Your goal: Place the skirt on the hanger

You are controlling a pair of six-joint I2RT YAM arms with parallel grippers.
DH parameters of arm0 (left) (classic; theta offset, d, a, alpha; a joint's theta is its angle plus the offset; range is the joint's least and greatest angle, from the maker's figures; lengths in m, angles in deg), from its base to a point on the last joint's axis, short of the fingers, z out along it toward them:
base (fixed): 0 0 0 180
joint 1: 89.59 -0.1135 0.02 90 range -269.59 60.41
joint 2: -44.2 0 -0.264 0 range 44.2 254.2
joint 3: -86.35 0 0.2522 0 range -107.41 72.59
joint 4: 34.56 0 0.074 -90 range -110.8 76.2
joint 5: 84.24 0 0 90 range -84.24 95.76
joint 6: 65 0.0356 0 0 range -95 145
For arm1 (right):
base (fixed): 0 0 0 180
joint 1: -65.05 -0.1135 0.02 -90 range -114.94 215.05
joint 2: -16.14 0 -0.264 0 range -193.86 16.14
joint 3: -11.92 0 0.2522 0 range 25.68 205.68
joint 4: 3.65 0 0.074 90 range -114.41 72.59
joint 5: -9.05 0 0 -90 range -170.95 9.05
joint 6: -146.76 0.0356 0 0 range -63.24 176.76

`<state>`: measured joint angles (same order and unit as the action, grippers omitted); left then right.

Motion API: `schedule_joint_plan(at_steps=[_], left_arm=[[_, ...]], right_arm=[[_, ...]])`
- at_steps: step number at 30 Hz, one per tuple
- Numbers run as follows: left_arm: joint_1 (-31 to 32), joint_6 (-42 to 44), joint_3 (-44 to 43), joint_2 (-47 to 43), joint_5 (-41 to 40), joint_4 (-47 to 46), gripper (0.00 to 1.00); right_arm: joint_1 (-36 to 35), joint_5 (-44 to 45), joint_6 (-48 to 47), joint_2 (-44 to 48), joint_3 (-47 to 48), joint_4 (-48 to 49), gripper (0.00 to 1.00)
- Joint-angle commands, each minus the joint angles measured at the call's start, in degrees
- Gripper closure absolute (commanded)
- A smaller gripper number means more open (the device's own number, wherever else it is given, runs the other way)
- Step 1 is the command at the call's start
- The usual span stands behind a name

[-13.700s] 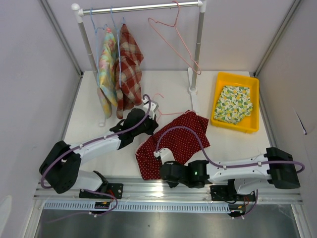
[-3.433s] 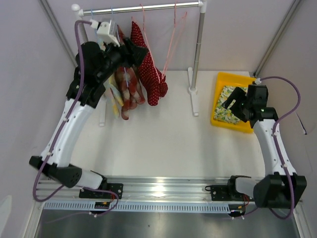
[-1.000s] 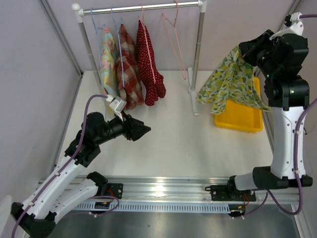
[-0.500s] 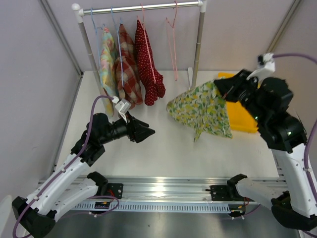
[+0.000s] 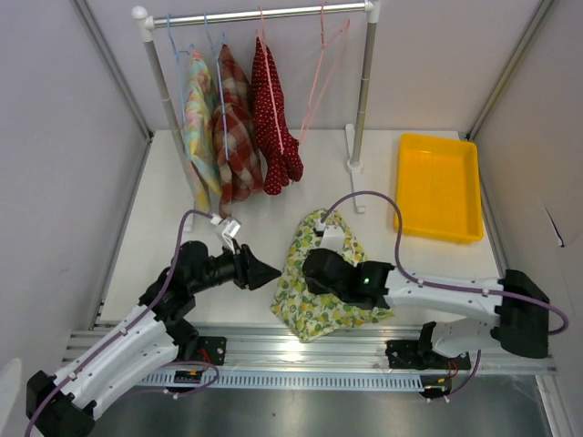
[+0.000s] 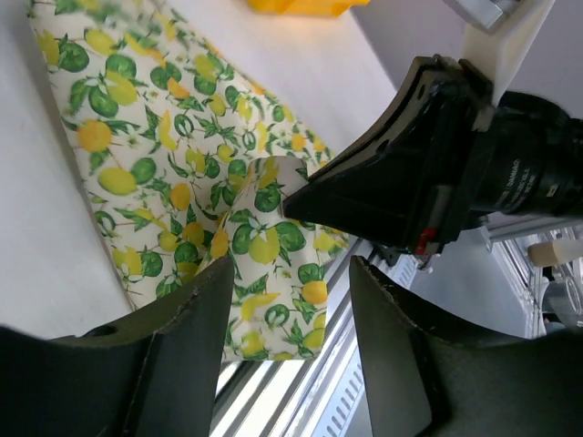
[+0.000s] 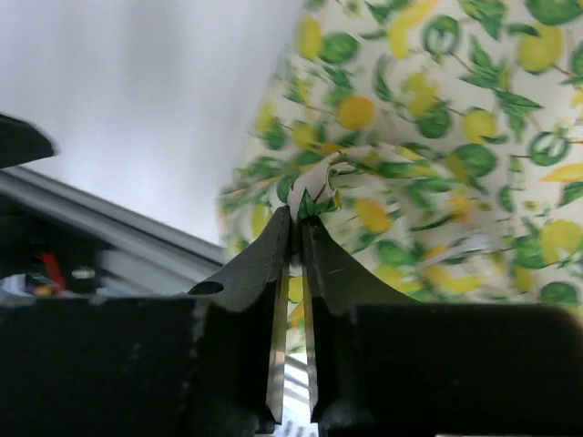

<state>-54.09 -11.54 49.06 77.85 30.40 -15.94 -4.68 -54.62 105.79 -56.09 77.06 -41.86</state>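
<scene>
The skirt lies crumpled on the desk at about 6 o'clock, close to the near edge and between the two arms. It is pale cloth printed all over with yellow lemons and green leaves. It is spread unevenly, with a narrower lobe reaching toward 12 o'clock and a broader, creased part toward 6 o'clock. In the left wrist view the skirt lies mostly flat, apart from one small fold that stands up in the middle.

The right pincer is over the skirt and nearly closed. In its own view the right pincer has only a thin slit between its fingers, and a pucker of the skirt is nipped at the tips. From the left wrist, the dark nose of the right pincer meets that raised fold.

The left pincer is at 9 o'clock from the skirt, just beside its edge, pointing toward the right pincer. Seen from its wrist, the left pincer is spread wide with nothing between its fingers.

At 12 o'clock a rail carries a bare pink hanger. At 9 o'clock from the hanger hangs a red dotted cloth, then a check cloth and a floral cloth. A yellow tray sits at 2 o'clock from the skirt, well apart from it.
</scene>
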Motion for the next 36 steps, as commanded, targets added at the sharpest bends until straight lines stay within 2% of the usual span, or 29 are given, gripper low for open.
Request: schedule_joint_plan(at_steps=[1,2,3,6,10,14,16,20,22,25,34,35,36], left_arm=[[0.5,-5.6,4.6,-2.2,-2.4,0.3,0.42],[0.6,-6.3,5.2,-2.9,-2.7,1.2,0.42],[0.8,-6.4,6.6,-3.1,-2.8,1.7,0.42],[1.6,-6.4,8.3,-3.5,-1.4,1.9,0.42],[3.7,-6.0,10.2,-3.3,0.1,1.3,0.4],[6.5,-6.0,9.4,-2.7,-1.5,0.5,0.37],[8.3,-4.4,6.6,0.7,-4.2,0.7,0.37],[12.0,1.5,0.0,11.2,-11.4,1.0,0.39],[14.7,5.5,-6.0,17.9,-18.7,3.5,0.38],[16.9,10.4,-13.9,27.1,-23.6,6.5,0.38],[24.2,20.2,-34.4,46.3,-29.6,15.8,0.37],[25.0,20.6,-32.6,47.5,-30.4,16.1,0.36],[25.4,20.9,-34.2,49.7,-31.5,16.8,0.36]], right_arm=[[-0.4,1.2,5.8,-2.8,0.4,6.3,0.73],[-0.4,0.6,5.5,-3.5,0.9,5.4,0.64],[-0.3,0.8,5.1,-3.5,2.1,2.5,0.48],[1.2,1.1,4.7,-0.1,2.5,-3.0,0.28],[3.8,-0.6,4.7,8.0,0.8,-8.3,0.17],[7.1,2.4,7.9,14.9,0.0,-21.4,0.16],[11.9,-0.2,8.5,18.9,-2.1,-23.2,0.18],[19.9,-6.3,7.0,24.0,-9.7,-22.3,0.23],[22.8,-7.2,7.0,24.5,-11.4,-22.6,0.25],[25.7,-9.9,6.1,23.5,-14.5,-21.9,0.27],[28.6,-14.9,3.2,21.3,-19.7,-20.4,0.28],[28.8,-15.5,2.9,21.2,-20.1,-19.8,0.28],[29.0,-16.8,2.7,21.2,-20.5,-19.5,0.28]])
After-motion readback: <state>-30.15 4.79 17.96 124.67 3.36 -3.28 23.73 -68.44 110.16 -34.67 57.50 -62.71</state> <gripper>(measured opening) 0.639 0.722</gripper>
